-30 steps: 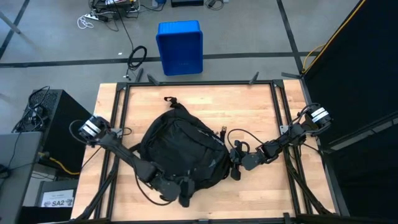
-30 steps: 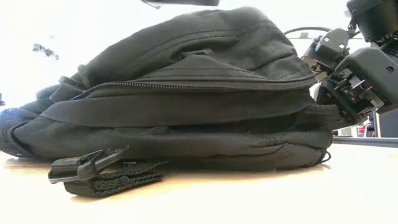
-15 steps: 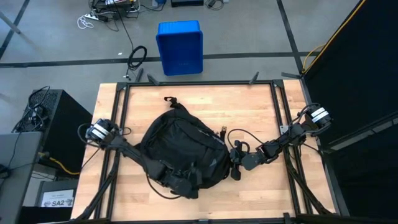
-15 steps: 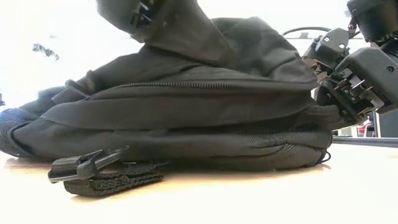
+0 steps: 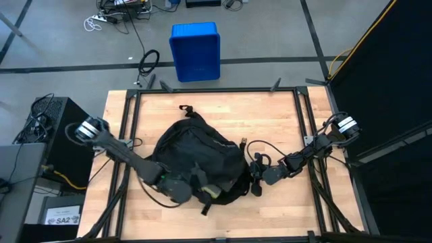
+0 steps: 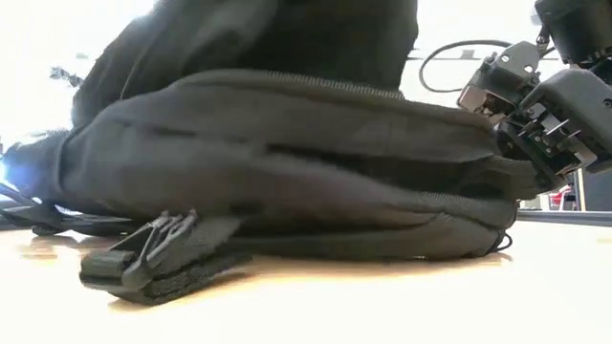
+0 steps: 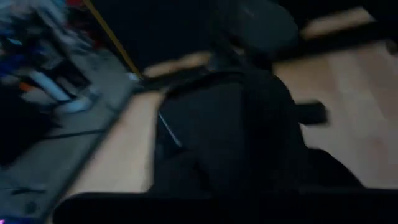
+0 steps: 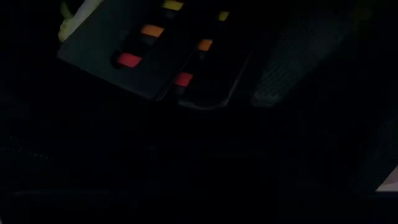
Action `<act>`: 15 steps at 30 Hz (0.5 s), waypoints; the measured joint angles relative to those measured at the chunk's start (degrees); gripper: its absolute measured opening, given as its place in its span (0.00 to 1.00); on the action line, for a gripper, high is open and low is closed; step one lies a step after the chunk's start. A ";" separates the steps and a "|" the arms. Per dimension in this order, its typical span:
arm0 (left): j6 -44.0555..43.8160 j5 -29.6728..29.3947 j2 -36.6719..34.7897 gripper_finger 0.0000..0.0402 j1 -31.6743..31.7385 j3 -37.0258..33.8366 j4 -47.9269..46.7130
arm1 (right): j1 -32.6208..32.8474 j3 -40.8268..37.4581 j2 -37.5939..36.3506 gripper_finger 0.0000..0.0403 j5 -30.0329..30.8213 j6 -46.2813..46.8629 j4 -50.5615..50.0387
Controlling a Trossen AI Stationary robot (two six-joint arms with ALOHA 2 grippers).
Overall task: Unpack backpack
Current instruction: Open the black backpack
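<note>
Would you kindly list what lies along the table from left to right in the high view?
Left arm's wrist → left gripper → backpack → right gripper → right arm's wrist.

Overhead and table-level views, backpack (image 5: 196, 162) shared

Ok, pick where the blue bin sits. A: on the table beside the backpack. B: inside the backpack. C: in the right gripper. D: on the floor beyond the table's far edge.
D: in the high view the blue bin stands on the grey floor past the wooden table, apart from the backpack.
</note>
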 joint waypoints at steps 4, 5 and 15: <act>-3.21 -5.03 -7.31 0.00 -0.15 -1.57 -6.78 | 0.20 0.04 -0.02 0.24 -0.71 -0.02 0.04; -4.89 -5.54 -9.20 0.00 0.19 -2.72 -8.29 | 0.36 0.04 -0.02 0.24 -0.70 -0.06 0.04; -29.42 -9.55 -29.47 0.00 5.78 -30.06 -9.58 | 1.64 0.07 -0.02 0.25 -0.52 -0.09 0.09</act>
